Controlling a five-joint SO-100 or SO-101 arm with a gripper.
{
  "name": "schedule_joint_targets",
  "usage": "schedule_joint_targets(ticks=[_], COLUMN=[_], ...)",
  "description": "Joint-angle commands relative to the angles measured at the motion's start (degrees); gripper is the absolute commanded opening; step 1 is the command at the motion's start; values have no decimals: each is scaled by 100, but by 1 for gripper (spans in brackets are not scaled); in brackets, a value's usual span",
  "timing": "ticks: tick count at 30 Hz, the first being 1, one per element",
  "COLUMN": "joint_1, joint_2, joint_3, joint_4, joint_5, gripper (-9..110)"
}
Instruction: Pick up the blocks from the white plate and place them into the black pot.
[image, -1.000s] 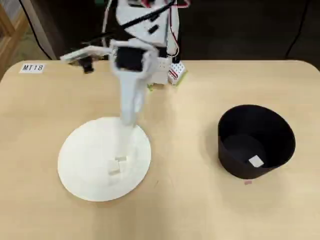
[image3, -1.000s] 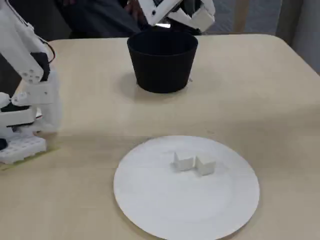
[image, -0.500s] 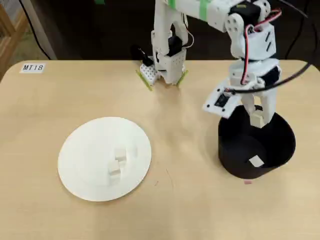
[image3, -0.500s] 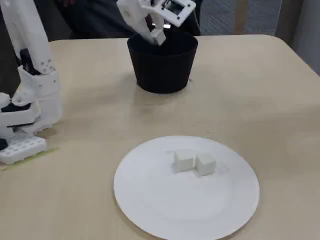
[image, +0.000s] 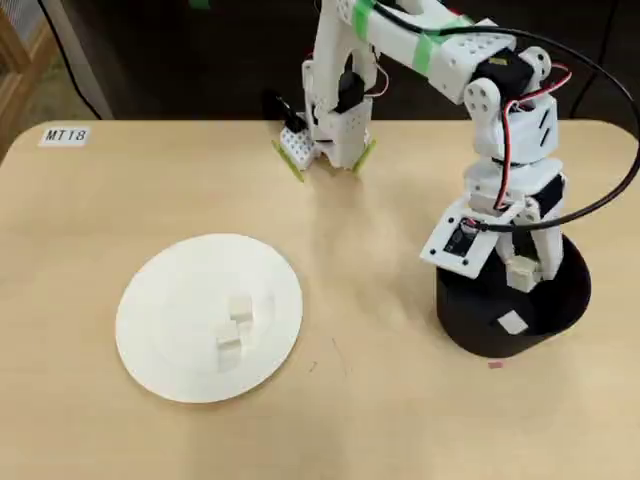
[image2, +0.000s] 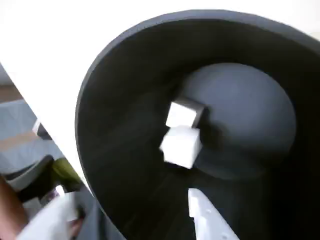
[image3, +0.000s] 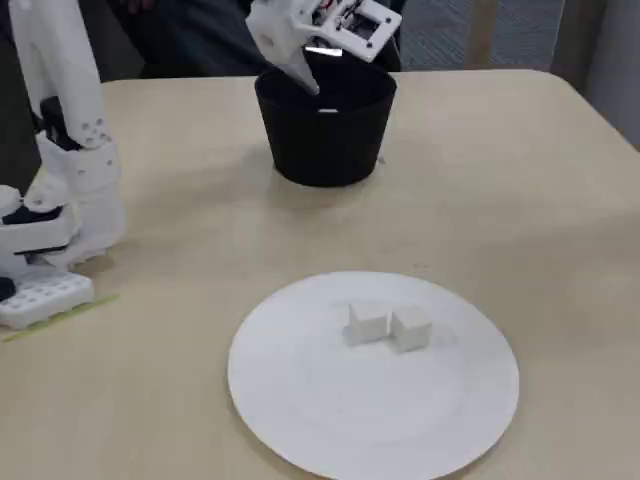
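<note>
Over the black pot (image: 470, 325), at the right of the overhead view, hangs the gripper (image: 525, 272), tips dipped just inside the rim. A pale block (image: 521, 270) sits betw. its fingers there; wrist view shows that block (image2: 181, 145) low in the pot mouth w/ one white fingertip (image2: 207, 217) apart from it at the bottom edge. The jaws are opening, letting it go. A 2nd block (image2: 184, 114) lies on the pot floor (image2: 250, 115), touching or just behind the first in wrist view; overhead it shows as a white square (image: 512, 322) on the bottom.

Well apart, left on the table (image: 380, 420), is the white plate (image3: 330, 420). 2 more blocks rest near its centre, side by side & touching: one (image3: 367, 323) left, one (image3: 411, 328) right in the fixed view.

Arm base (image: 335, 125) stands at the table's far edge, overhead. Label "MT18" (image: 65, 135) is stuck at top left.
</note>
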Motion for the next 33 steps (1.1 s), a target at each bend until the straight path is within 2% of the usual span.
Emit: schedule_joint_targets(ticks=[1, 5, 10, 15, 21, 25, 33], joint_1=[97, 536, 1925, 3727, 5265, 5757, 5766], joint_2=[211, 325, 466, 615, 483, 308, -1239], joint_3=[-308, -527, -1090, -1099, -967, -993, -1942], joint_4=[-9, 589, 2118, 2619, 3006, 2927, 2971], joint_5=[0, 272, 141, -343, -1072, -1521, -2136], gripper=[35, -2, -2, -2, -2, -2, -2])
